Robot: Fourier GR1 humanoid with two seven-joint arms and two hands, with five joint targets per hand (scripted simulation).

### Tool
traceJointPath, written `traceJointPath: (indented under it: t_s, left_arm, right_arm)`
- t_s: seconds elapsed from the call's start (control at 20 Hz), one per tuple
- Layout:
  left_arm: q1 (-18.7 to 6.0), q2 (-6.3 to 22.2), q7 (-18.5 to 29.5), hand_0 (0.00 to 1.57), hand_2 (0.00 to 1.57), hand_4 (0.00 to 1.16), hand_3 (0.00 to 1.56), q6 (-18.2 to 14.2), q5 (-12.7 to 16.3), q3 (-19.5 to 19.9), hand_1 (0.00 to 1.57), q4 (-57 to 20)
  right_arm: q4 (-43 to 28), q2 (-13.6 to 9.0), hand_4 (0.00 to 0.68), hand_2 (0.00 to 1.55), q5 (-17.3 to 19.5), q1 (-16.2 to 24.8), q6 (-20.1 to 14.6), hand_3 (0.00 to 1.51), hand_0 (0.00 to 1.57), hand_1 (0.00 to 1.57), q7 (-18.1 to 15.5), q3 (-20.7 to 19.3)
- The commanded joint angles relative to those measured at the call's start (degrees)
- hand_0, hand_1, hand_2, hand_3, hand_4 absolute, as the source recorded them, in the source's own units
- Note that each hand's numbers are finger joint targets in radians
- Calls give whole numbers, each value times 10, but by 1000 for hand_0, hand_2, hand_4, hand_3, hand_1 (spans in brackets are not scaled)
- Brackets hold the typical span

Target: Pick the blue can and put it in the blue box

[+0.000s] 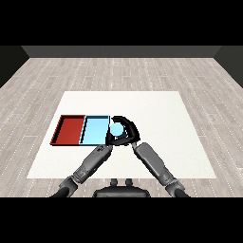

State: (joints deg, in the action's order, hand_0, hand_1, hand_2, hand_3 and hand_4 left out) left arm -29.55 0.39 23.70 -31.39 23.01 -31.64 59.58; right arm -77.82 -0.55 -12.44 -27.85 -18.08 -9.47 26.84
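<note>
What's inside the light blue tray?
Nothing shows on the blue tray's floor. The blue can sits just outside its right edge, in the right hand, which hides that edge.

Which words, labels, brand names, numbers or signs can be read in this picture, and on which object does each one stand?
None: no text, number or sign can be read anywhere.
blue can: only a plain light blue patch shows inside the right hand; no label visible.
red tray: plain, no marking.
light blue tray: plain, no marking.
white table: plain, no marking.
left hand: plain black, no marking.
</note>
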Motion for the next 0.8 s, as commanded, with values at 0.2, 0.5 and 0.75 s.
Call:
traceJointPath:
  t_s: [0.2, 0.5, 0.75]
  left_arm:
    - [-10, -4, 44, 1571, 1550, 1118, 1444, 12, 7, 32, 1571, -10]
    - [11, 16, 25, 1571, 1571, 1142, 1476, -11, -47, 31, 1571, 20]
    - [38, -4, 41, 1571, 1571, 1139, 1479, -19, -65, 37, 1571, 17]
  right_arm:
    - [-14, -2, 0, 0, 29, 6, 7, 0, 0, 0, 21, -36]
    - [-34, -2, 0, 0, -8, 18, 27, 0, 0, 0, 0, -83]
    - [-135, -28, 0, 0, -14, 89, 70, 0, 0, 0, 5, -85]
